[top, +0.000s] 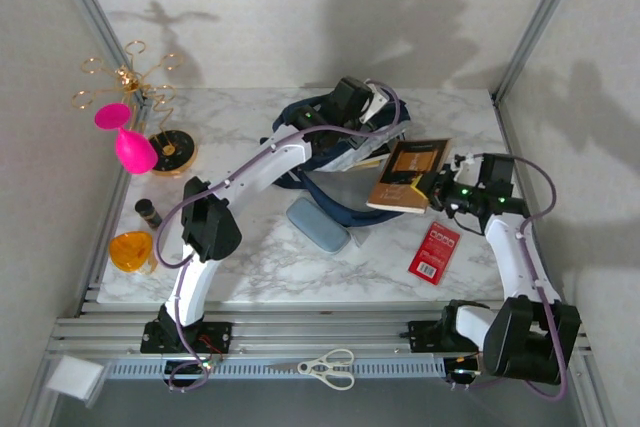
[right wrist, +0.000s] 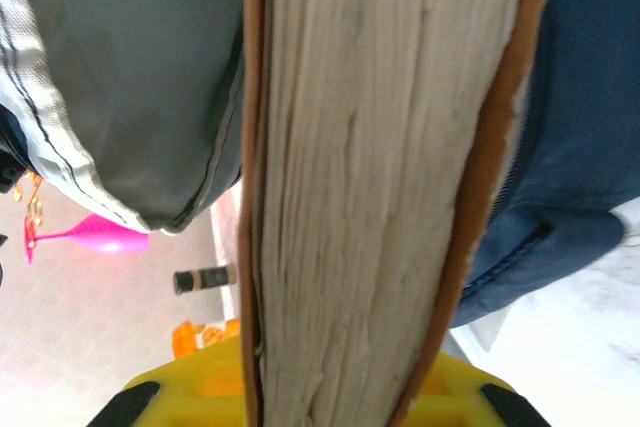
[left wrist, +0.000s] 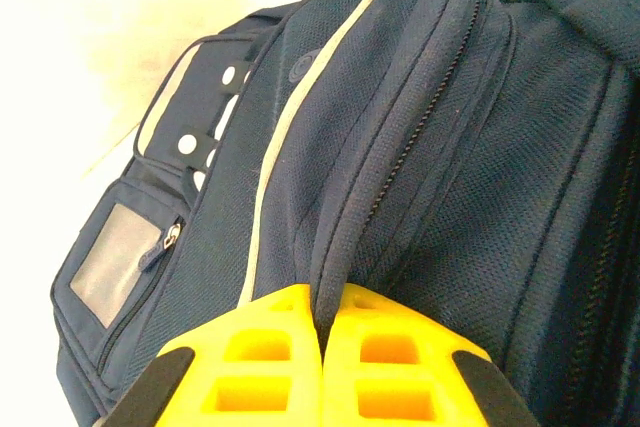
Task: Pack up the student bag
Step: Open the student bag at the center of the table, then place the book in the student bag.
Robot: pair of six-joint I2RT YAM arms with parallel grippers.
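Your L hand (left wrist: 322,347) pinches bag (left wrist: 470,187) fabric, prob. to hold it open; R hand (right wrist: 335,392) clamps book (right wrist: 370,177) for loading.

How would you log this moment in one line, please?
left claw: shut on backpack fold | right claw: shut on book | book: next to backpack's grey lining

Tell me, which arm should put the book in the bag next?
Probably the right: the right gripper clamps the book next to the student bag, while the left gripper is shut on a fold of its fabric.
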